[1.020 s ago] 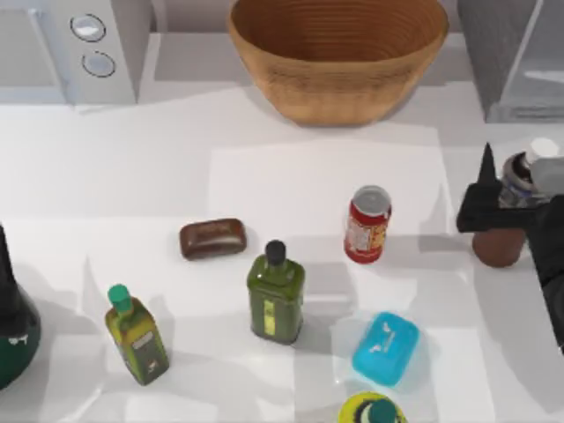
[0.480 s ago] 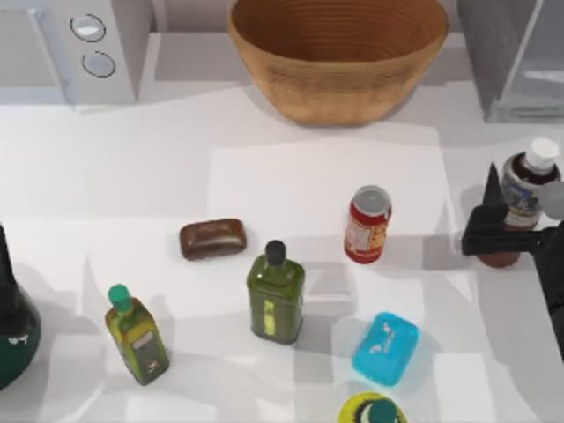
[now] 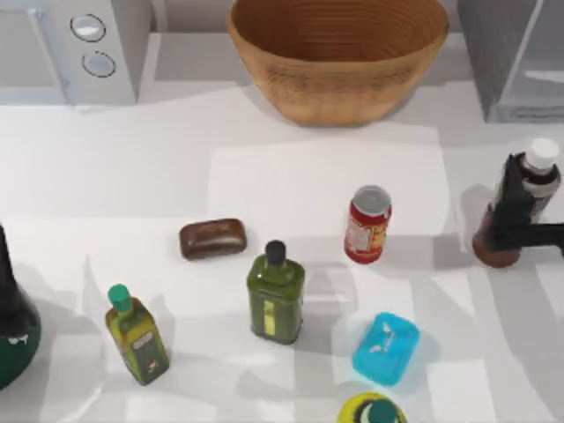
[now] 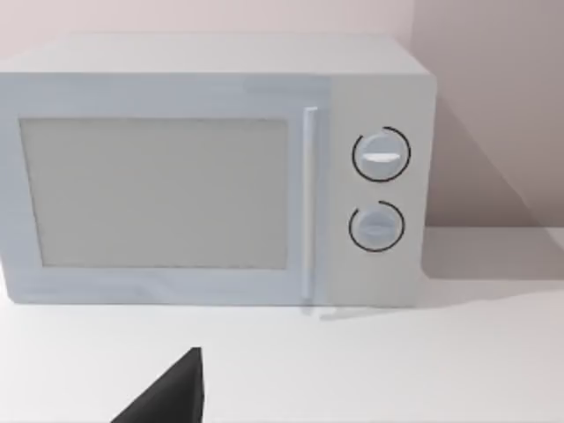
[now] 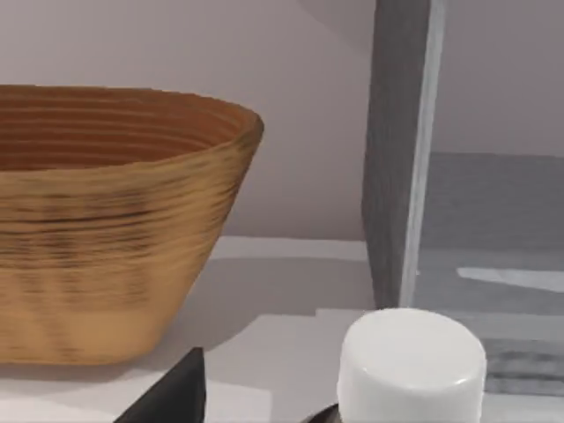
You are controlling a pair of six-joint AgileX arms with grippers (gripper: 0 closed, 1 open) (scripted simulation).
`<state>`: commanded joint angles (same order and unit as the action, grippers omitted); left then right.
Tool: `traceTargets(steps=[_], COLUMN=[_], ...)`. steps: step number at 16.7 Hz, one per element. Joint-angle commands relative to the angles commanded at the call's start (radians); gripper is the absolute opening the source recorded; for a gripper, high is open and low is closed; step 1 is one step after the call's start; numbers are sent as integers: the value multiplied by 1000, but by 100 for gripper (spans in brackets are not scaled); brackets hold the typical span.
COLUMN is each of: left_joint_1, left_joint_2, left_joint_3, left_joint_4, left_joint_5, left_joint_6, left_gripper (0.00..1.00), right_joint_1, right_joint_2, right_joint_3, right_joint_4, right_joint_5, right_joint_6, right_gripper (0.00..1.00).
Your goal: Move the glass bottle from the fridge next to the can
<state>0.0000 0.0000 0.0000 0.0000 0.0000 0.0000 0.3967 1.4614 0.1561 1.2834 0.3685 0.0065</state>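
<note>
My right gripper had closed in around the upright bottle; grip unclear. The can stood well to its left.

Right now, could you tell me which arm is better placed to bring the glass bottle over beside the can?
The right arm. Its gripper is already at the glass bottle on the table's right side, close to the can. The left gripper is far off, facing the microwave.

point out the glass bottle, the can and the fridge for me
glass bottle point(image 3: 541, 156), top view, on its white cap
can point(image 3: 367, 229), top view, on its red side
fridge point(image 3: 495, 44), top view, on its grey side wall
</note>
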Motion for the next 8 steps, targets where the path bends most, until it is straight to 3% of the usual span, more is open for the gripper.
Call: traceTargets(steps=[8], left_joint_1=[0], left_joint_2=[0], left_joint_3=[0], left_joint_4=[0], left_joint_5=[0], left_joint_6=[0], left_gripper=[100], right_joint_1=[-200], right_joint_2=[-697], right_joint_3=[-99], right_joint_4=[-634], right_joint_5=[-213], right_joint_6=[8], right_gripper=[100])
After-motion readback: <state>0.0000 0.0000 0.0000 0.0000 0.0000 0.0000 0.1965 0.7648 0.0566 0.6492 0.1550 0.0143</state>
